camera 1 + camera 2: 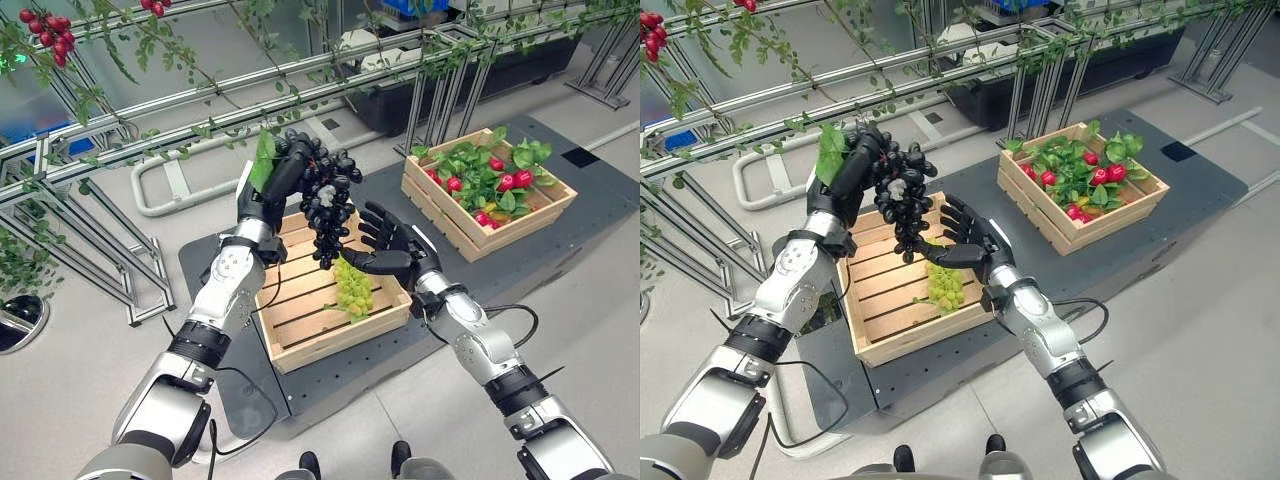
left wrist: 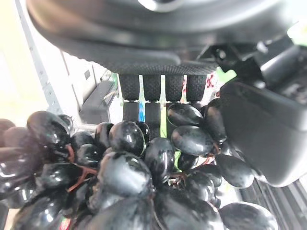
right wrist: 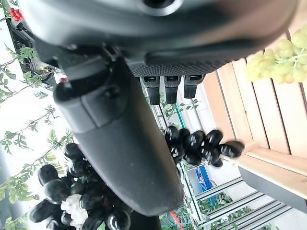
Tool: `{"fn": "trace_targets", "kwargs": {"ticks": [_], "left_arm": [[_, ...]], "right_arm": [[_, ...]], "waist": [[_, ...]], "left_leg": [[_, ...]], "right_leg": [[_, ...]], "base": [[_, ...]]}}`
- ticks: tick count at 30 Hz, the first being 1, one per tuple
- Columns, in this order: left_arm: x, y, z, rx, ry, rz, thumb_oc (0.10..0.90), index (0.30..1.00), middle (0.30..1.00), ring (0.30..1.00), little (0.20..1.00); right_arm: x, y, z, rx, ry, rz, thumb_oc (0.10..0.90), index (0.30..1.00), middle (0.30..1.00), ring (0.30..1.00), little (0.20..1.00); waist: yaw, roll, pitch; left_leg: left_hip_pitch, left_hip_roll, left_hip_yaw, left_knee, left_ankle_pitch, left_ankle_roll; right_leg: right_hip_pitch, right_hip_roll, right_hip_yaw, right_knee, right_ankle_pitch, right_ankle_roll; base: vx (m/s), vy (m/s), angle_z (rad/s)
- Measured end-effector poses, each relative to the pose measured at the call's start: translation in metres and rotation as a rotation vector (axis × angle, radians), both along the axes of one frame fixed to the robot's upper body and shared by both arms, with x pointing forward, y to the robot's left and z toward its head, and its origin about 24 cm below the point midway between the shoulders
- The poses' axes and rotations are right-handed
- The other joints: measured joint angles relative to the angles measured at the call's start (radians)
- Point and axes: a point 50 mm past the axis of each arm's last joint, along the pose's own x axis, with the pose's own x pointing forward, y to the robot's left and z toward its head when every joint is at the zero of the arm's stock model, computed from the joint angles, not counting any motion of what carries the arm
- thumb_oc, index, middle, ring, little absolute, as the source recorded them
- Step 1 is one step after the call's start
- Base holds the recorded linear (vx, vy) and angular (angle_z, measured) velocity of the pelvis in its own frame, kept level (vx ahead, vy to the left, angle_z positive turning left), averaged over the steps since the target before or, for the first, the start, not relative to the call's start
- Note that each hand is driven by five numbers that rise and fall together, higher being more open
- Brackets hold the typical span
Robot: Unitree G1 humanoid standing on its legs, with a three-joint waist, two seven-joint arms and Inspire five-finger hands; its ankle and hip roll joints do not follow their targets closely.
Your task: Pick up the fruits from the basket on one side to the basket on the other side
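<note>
A bunch of dark grapes (image 1: 326, 203) with a green leaf (image 1: 264, 160) hangs in the air above the near wooden crate (image 1: 300, 322). My left hand (image 1: 283, 175) is shut on the top of the bunch; the berries (image 2: 124, 163) sit against its fingers in the left wrist view. My right hand (image 1: 390, 246) is open with fingers spread, just right of the bunch's lower end and not holding it. A bunch of green grapes (image 1: 353, 288) lies in the near crate. The far crate (image 1: 540, 215) to the right holds red fruits (image 1: 510, 181) among green leaves.
Both crates stand on a dark platform (image 1: 590, 170). A metal frame with leafy vines (image 1: 150, 110) runs across behind them, with red berries (image 1: 45, 30) at the upper left. A white tube rail (image 1: 170, 190) lies on the floor behind the near crate.
</note>
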Motion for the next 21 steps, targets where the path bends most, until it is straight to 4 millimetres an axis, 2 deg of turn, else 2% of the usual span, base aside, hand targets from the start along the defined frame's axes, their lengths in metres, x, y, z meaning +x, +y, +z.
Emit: {"fn": "trace_targets", "kwargs": {"ticks": [5,12,21], "left_arm": [[-0.004,-0.015,0.006,0.018,-0.023,-0.08,0.4,0.3,0.3,0.3,0.3],[-0.011,-0.029,0.019,0.036,-0.068,-0.165,0.4,0.3,0.3,0.3,0.3],[-0.016,-0.042,0.014,0.099,-0.058,-0.247,0.4,0.3,0.3,0.3,0.3]], "right_arm": [[-0.003,0.012,-0.004,0.104,0.066,0.039,0.8,0.9,0.9,0.9,0.9],[-0.006,0.024,-0.007,0.154,0.101,0.082,0.8,0.9,0.9,0.9,0.9],[-0.006,0.027,-0.007,0.18,0.109,0.088,0.8,0.9,0.9,0.9,0.9]], "waist": [[0.001,0.0,0.0],[0.011,-0.001,-0.001],[0.037,-0.006,-0.008]], "left_leg": [[0.001,0.0,-0.001,0.0,0.0,0.0],[0.0,0.0,-0.002,0.0,0.0,0.0],[0.001,-0.001,-0.003,0.0,0.0,0.0]], "right_leg": [[0.001,0.0,-0.001,0.0,0.001,0.0],[0.002,0.0,-0.001,0.0,0.001,0.0],[0.002,0.0,-0.001,0.0,0.001,-0.001]], "base": [[0.01,-0.006,0.0],[0.0,0.0,0.0],[0.0,0.0,0.0]]}}
